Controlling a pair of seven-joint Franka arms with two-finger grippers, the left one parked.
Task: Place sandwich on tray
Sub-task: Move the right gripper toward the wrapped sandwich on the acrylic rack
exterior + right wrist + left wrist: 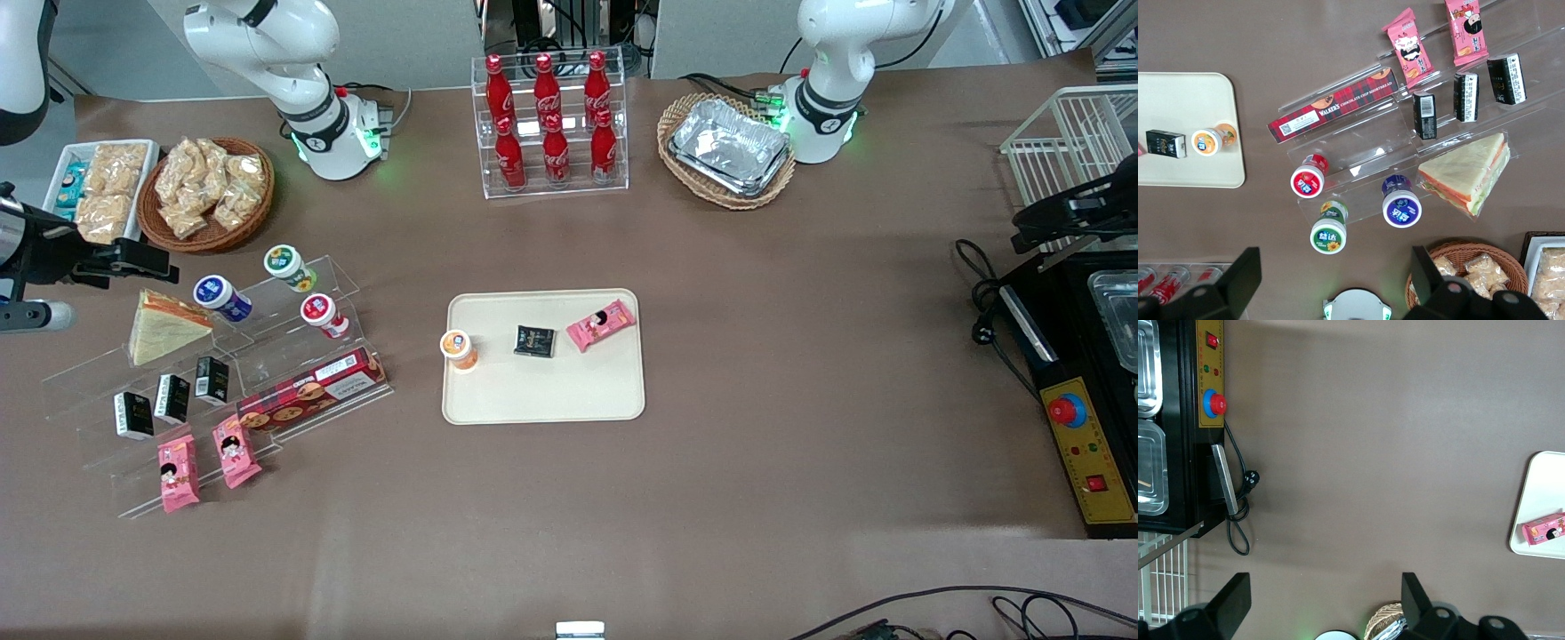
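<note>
Gripper (pixel 133 258) is up off the table at the working arm's end, hanging high and off to the side of the clear acrylic riser (pixel 293 293). Fingers (pixel 1238 277) spread wide, nothing between them.

Sandwich (pixel 163 327) sits on the riser's upper step, still wrapped, well away from the gripper and not touched. Wrist view shows it clearer (pixel 1466 173): triangular wedge, filling edge visible, beside the blue-lid cup (pixel 1402 208).

Tray (pixel 542 404) is mid-table, well apart from the sandwich, toward the parked arm from the riser. On it: orange-lid cup (pixel 459 348), small black packet (pixel 534 341), pink snack packet (pixel 601 324). The rest of its surface, nearer the front camera, is bare.

Other riser stock: green-lid cup (pixel 289 267), red-lid cup (pixel 323 314), three small black boxes (pixel 171 398), red tartan biscuit box (pixel 311 396), two pink packets (pixel 206 462) on the lowest step.

Wicker basket of snack bags (pixel 207 191) and a white tray of snack packs (pixel 100 188) sit farther from the front camera than the sandwich. Can't make out exactly how high the gripper is above the table.
</note>
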